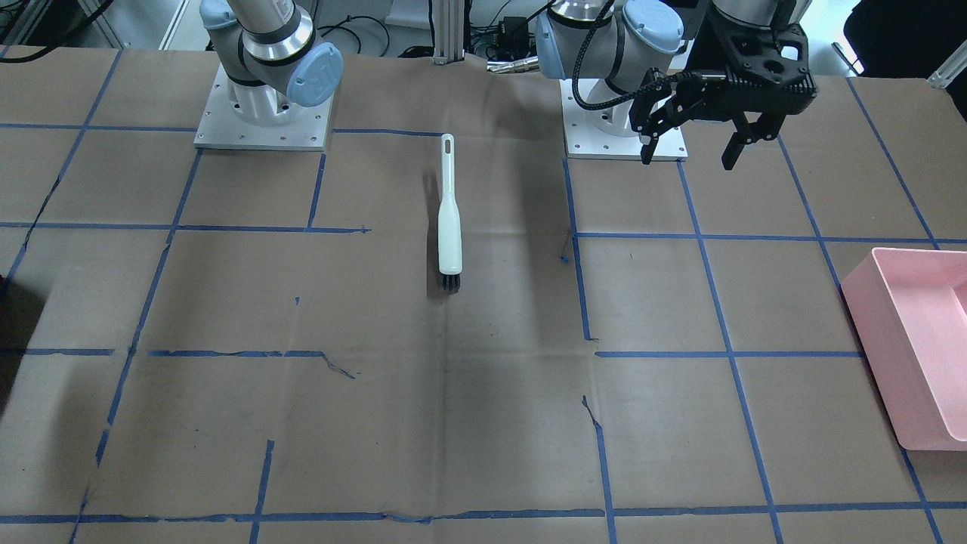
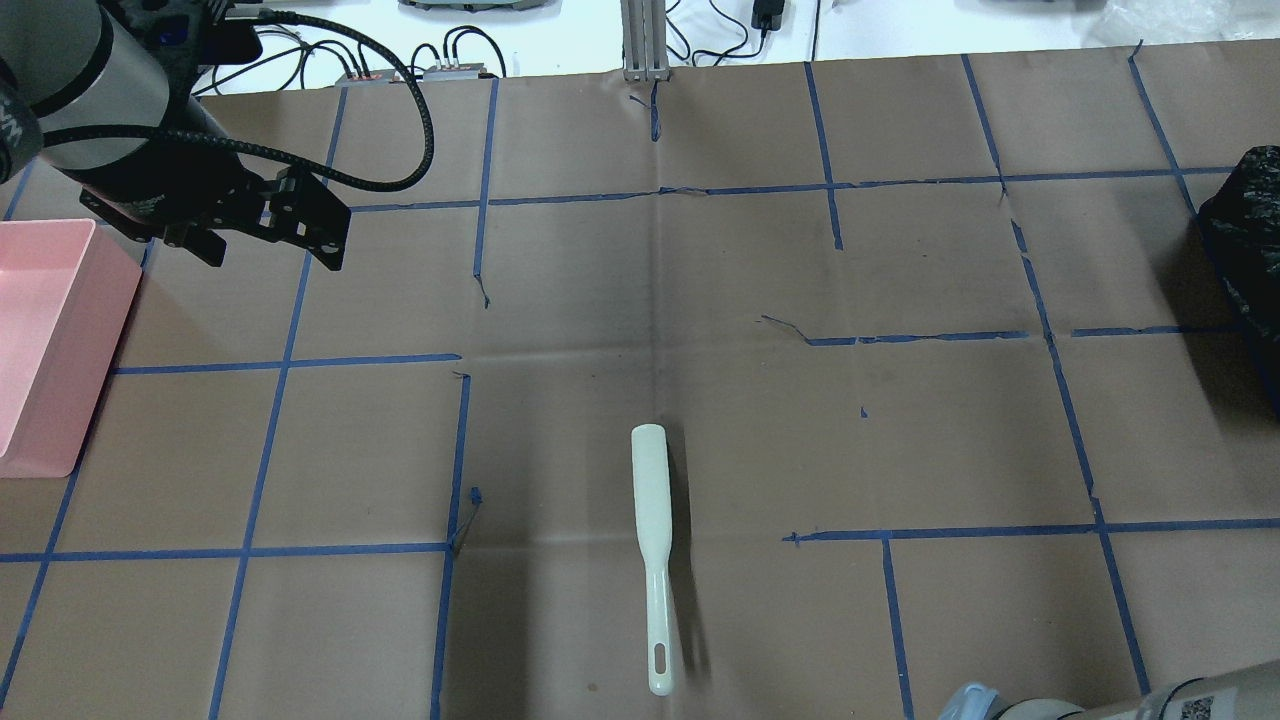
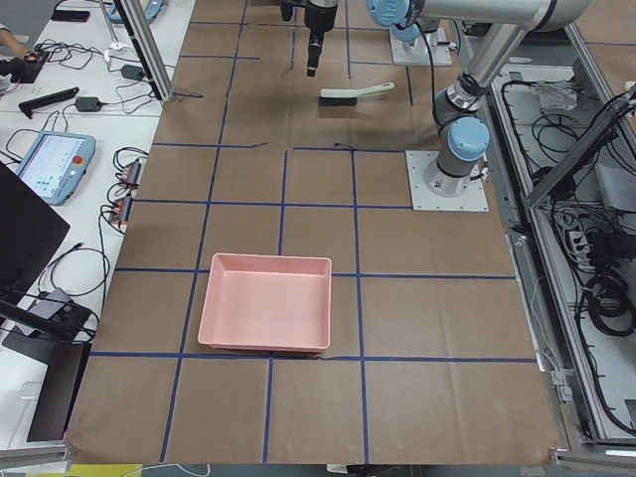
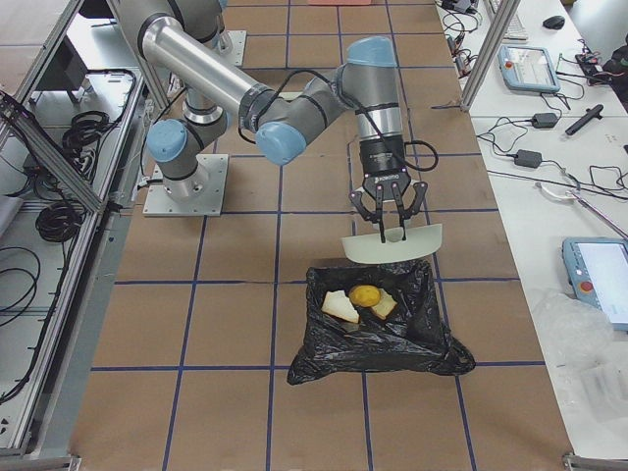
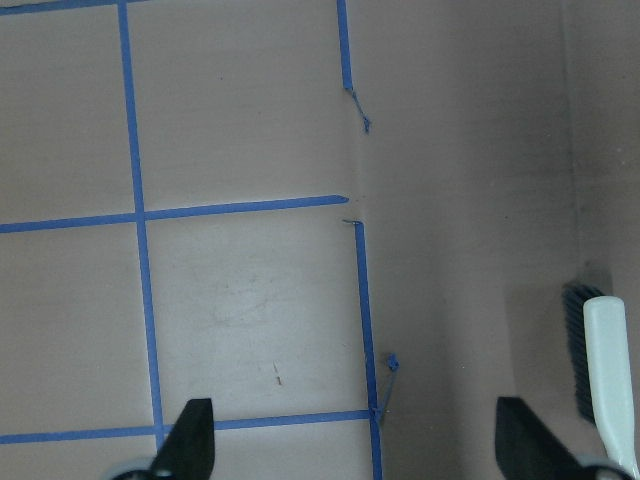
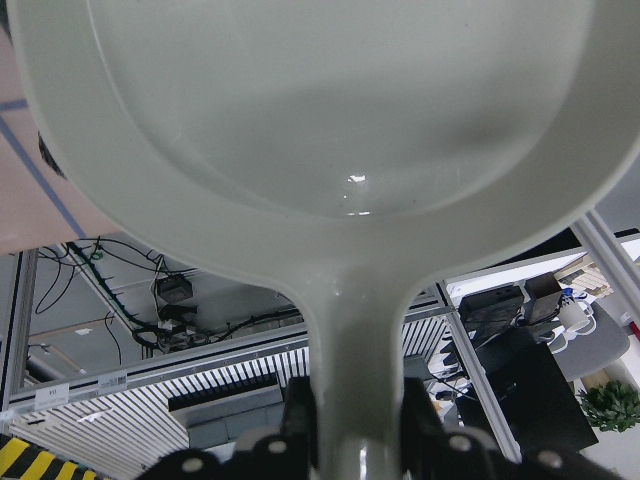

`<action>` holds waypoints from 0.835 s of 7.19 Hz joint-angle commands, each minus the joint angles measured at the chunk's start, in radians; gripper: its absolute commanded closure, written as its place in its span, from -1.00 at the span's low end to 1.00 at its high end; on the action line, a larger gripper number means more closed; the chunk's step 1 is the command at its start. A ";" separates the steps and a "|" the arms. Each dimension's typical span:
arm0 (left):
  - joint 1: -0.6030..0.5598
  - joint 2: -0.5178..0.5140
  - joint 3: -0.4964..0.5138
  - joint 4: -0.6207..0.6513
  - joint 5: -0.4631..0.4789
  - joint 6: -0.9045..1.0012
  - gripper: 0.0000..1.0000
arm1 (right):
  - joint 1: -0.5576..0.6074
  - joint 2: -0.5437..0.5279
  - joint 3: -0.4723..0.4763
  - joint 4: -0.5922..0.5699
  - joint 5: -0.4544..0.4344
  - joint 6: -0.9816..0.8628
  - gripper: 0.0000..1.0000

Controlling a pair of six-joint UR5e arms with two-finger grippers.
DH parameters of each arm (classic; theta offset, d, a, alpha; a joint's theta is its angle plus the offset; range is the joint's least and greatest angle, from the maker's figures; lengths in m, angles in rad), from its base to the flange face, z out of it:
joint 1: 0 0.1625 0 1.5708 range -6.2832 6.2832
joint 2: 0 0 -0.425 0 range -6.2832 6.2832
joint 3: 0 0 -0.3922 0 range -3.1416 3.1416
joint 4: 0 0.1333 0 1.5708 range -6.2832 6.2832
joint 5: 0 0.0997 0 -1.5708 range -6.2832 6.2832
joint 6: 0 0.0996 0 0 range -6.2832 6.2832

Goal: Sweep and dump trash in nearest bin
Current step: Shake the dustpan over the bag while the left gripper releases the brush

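Note:
The trash, a yellow potato (image 4: 365, 295) and two bread pieces (image 4: 341, 307) (image 4: 383, 306), lies inside the black bag bin (image 4: 432, 339). My right gripper (image 4: 391, 228) is shut on the handle of a pale dustpan (image 4: 392, 243), which hangs tipped just above the bag's rim. In the right wrist view the dustpan (image 6: 300, 130) is empty, its handle between the fingers (image 6: 298, 415). My left gripper (image 1: 691, 151) hovers open and empty over the table, seen also overhead (image 2: 270, 240). The white brush (image 1: 449, 219) lies flat mid-table.
A pink bin (image 1: 876, 355) (image 2: 95, 370) (image 3: 266, 303) stands empty at the table's left end, near my left gripper. The black bag (image 2: 1245, 250) sits at the right edge. The brush (image 5: 605, 370) shows at the left wrist view's right edge. Blue tape lines grid the brown paper.

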 commanded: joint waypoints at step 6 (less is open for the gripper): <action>-0.012 -0.082 0.069 0.003 0.032 -0.015 -0.99 | 0.379 -0.005 -0.002 0.388 0.188 0.925 0.97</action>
